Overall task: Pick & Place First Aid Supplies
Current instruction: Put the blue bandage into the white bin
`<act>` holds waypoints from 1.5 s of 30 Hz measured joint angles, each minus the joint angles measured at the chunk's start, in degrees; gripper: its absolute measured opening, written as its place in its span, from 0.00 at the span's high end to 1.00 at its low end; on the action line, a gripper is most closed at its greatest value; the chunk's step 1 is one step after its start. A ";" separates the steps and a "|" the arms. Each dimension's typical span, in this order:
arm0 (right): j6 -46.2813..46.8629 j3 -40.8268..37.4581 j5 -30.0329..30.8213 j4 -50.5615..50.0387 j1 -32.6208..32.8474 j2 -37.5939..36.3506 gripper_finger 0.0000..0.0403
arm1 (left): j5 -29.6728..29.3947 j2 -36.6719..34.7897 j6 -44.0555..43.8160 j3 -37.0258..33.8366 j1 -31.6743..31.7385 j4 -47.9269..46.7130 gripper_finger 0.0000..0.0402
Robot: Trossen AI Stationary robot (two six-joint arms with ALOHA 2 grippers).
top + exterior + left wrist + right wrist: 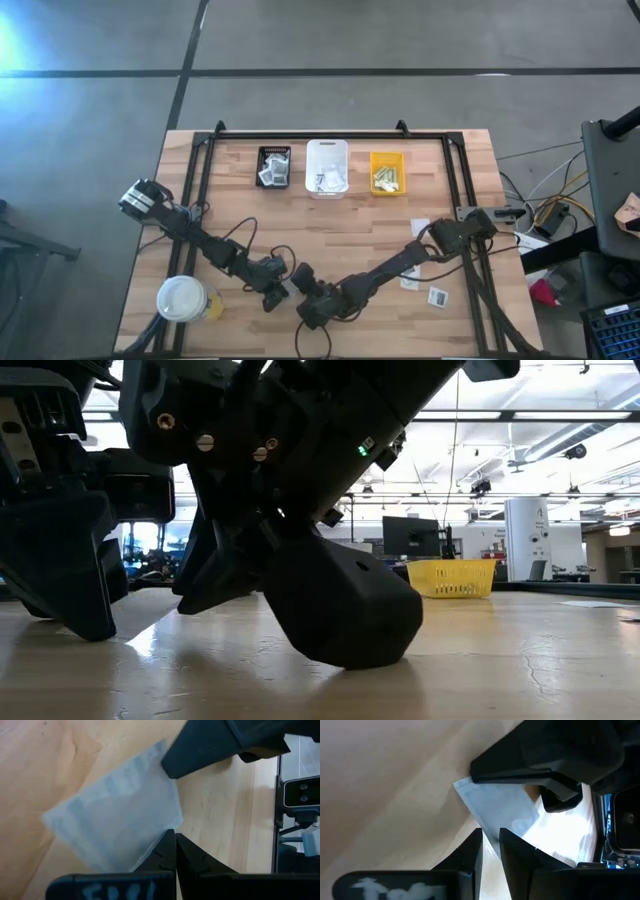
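A white packet with pale blue stripes (115,820) lies on the wooden table near its front edge, between my two grippers. My left gripper (175,837) comes in from the table's left and is shut, with its tips at the packet's near edge. My right gripper (491,836) comes in from the right. It slants down, and its fingers stand close together around the packet's opposite corner. In the high view the two grippers meet at the packet: left gripper (279,290), right gripper (300,280). The dark arms hide most of the packet there. My left gripper touches the packet's edge close to one corner (170,827) with its shut fingertips, slanting down from the table's left. The packet lies flat ahead of them. My right gripper has a corner of the packet (487,827) between its two fingers (470,850), slanting down from the table's right. The rest of the packet spreads away from the tips toward my left gripper.
Three small bins stand in a row at the far side, black (273,166), white (327,167) and yellow (387,173), each with packets inside. A white-lidded cup (182,298) stands near the front left. Loose packets (437,296) lie at the right. A black frame (330,135) borders the work area.
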 joint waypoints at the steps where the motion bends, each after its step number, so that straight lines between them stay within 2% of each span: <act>1: 0.10 0.00 -0.01 0.04 -0.12 0.01 0.85 | 0.03 0.00 0.29 0.00 -0.02 0.07 1.00; 5: -0.03 -0.02 -0.07 0.16 -0.30 0.02 0.86 | -0.08 0.02 1.76 -0.02 -0.07 0.46 1.00; 11: -0.16 0.00 -0.38 0.21 -0.28 0.02 0.97 | -0.23 0.13 6.54 -0.11 -0.14 3.82 1.00; 18: -0.09 -0.02 -2.58 0.17 -0.28 0.07 0.98 | -0.69 -1.19 11.22 -0.07 -0.19 5.44 1.00; 23: 0.00 -0.02 -2.69 0.15 -0.26 0.07 0.98 | -2.06 -5.19 16.04 -0.15 -0.28 5.08 1.00; 29: 0.10 -0.02 -2.72 0.09 -0.24 0.07 0.98 | -5.11 -10.91 17.93 -0.31 -0.26 -0.88 1.00; 36: 0.17 -0.02 -2.75 0.06 -0.24 0.07 0.98 | -7.17 -13.20 17.53 -0.35 -0.24 -10.82 1.00; 45: 0.19 -0.02 -2.94 0.01 -0.22 0.07 0.98 | -8.04 -14.09 17.59 -0.28 -0.21 -13.01 1.00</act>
